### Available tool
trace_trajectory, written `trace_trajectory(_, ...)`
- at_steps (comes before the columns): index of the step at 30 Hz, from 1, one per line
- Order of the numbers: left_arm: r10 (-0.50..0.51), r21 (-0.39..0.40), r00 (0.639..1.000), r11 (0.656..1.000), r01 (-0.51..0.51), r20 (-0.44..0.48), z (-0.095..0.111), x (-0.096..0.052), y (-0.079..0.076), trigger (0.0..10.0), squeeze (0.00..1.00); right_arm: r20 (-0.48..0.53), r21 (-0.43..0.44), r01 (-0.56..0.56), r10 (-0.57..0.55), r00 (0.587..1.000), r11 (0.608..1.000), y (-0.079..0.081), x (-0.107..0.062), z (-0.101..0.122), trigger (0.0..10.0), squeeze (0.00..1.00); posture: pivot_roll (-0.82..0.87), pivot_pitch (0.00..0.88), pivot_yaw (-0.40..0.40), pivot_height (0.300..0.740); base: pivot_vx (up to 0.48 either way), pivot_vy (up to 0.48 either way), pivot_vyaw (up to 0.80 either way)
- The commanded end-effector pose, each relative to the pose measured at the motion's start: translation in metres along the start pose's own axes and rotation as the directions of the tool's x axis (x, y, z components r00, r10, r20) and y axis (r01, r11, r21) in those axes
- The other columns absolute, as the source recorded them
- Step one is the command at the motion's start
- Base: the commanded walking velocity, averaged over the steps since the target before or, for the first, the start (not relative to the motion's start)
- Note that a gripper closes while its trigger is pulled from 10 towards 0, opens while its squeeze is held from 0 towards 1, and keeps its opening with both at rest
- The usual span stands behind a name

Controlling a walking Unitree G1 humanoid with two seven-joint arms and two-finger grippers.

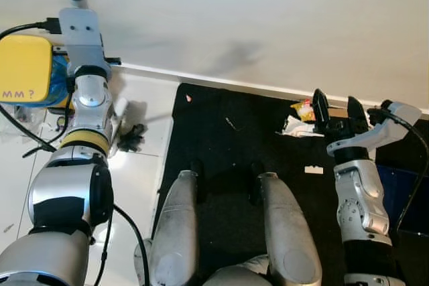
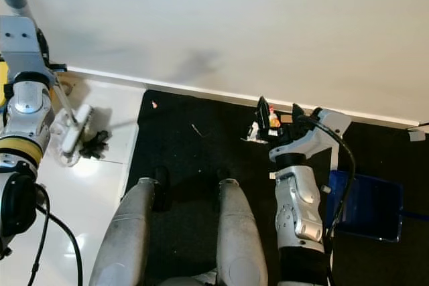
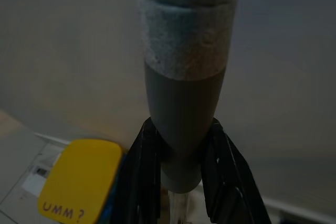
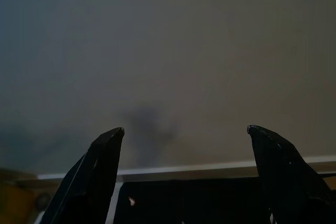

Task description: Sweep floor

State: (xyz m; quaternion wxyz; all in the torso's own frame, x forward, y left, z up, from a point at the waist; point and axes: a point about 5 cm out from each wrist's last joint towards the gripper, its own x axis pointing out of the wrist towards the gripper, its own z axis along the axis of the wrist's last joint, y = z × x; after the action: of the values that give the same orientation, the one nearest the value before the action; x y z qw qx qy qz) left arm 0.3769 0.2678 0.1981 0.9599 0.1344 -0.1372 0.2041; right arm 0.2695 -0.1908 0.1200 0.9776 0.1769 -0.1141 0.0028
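My left gripper (image 3: 181,177) is shut on the grey broom handle (image 3: 184,103), which rises past my left wrist (image 1: 79,28) at the left. The broom's white head (image 2: 75,135) rests on the white tiles beside the black mat (image 1: 228,145). On the mat lie crumpled wrappers (image 1: 299,120) near the baseboard, a small orange scrap (image 1: 188,98), a thin twig (image 1: 231,124) and a white bit (image 1: 314,169). My right gripper (image 1: 335,102) is open, held just right of the wrappers with nothing between its fingers.
A blue dustpan (image 2: 369,209) lies on the mat at the far right. A yellow box marked "UMM?" (image 1: 23,68) and black cables (image 1: 27,145) crowd the left. The white wall (image 1: 268,18) and its baseboard run along the back. My legs (image 1: 281,226) stand mid-mat.
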Motion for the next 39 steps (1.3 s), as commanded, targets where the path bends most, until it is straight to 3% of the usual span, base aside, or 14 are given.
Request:
trace_trajectory(1,0.051,-0.004,0.999,0.999,-0.051,0.01,-0.002,-0.001,0.009,10.0,0.0,-0.031,0.003,0.014,-0.014,0.999,1.0,-0.005,-0.009,-0.004,10.0,0.0,-0.13,0.49,-0.045,0.731,0.0,0.0,0.0)
trace_trajectory(6,0.091,-0.058,0.996,0.994,-0.09,0.014,0.001,-0.001,0.004,10.0,0.0,-0.029,-0.001,0.005,-0.005,1.0,1.0,-0.004,-0.014,0.0,10.0,0.0,-0.15,0.51,-0.053,0.731,0.0,0.0,0.0)
trace_trajectory(9,0.08,-0.098,0.997,0.992,-0.079,0.006,0.003,-0.002,-0.012,10.0,0.0,-0.027,-0.01,-0.024,0.024,0.999,1.0,0.001,-0.019,0.006,10.0,0.0,-0.19,0.538,-0.056,0.731,0.0,0.0,0.0)
trace_trajectory(12,0.065,-0.095,0.998,0.993,-0.065,-0.003,0.003,-0.004,-0.02,10.0,0.0,-0.028,-0.014,-0.038,0.038,0.999,0.999,0.004,-0.022,0.009,10.0,0.0,-0.2,0.547,-0.056,0.731,0.0,0.0,0.0)
trace_trajectory(16,-0.007,-0.029,1.0,1.0,0.006,-0.027,-0.002,-0.008,-0.033,10.0,0.0,-0.035,-0.023,-0.046,0.045,0.998,0.999,0.007,-0.027,0.01,10.0,0.0,-0.2,0.56,-0.047,0.731,0.0,0.0,0.0)
trace_trajectory(18,-0.028,0.041,1.0,0.999,0.028,-0.003,-0.002,-0.008,-0.031,10.0,0.0,-0.036,-0.021,-0.038,0.037,0.999,0.999,0.006,-0.029,0.01,10.0,0.0,-0.19,0.562,-0.042,0.731,0.0,0.0,0.0)
trace_trajectory(21,-0.021,0.059,1.0,0.998,0.02,0.01,-0.001,-0.007,-0.027,10.0,0.0,-0.036,-0.018,-0.033,0.033,0.999,0.999,0.005,-0.03,0.01,10.0,0.0,-0.18,0.557,-0.037,0.731,0.0,0.0,0.0)
trace_trajectory(25,0.011,0.124,0.995,0.992,-0.023,0.096,0.007,0.0,0.001,10.0,0.0,-0.031,-0.009,-0.024,0.024,0.999,1.0,0.004,-0.028,0.011,10.0,0.0,-0.16,0.532,-0.04,0.731,0.0,0.0,0.0)
trace_trajectory(30,-0.012,0.191,0.99,0.982,-0.015,0.14,0.01,0.002,0.013,10.0,0.0,-0.035,0.0,-0.042,0.042,0.999,0.999,0.008,-0.023,0.01,10.0,0.0,-0.15,0.54,-0.045,0.731,0.0,0.0,0.0)
trace_trajectory(34,-0.098,0.322,0.982,0.946,0.042,0.16,0.011,0.002,0.02,10.0,0.0,-0.039,0.008,-0.056,0.056,0.998,0.998,0.012,-0.021,0.008,10.0,0.0,-0.14,0.528,-0.05,0.731,0.0,0.0,0.0)
trace_trajectory(35,-0.098,0.322,0.982,0.946,0.042,0.16,0.011,0.002,0.02,10.0,0.0,-0.039,0.008,-0.056,0.056,0.998,0.998,0.012,-0.021,0.008,10.0,0.0,-0.14,0.528,-0.05,0.731,0.0,0.0,0.0)
trace_trajectory(37,-0.119,0.407,0.985,0.911,0.059,0.124,0.002,0.0,0.024,10.0,0.0,-0.042,0.01,-0.055,0.056,0.998,0.998,0.012,-0.022,0.007,10.0,0.0,-0.14,0.53,-0.052,0.731,0.0,0.0,0.0)
trace_trajectory(39,-0.113,0.437,0.989,0.898,0.061,0.094,-0.004,-0.003,0.028,10.0,0.0,-0.044,0.01,-0.055,0.055,0.998,0.998,0.012,-0.022,0.007,10.0,0.0,-0.15,0.531,-0.053,0.731,0.0,0.0,0.0)
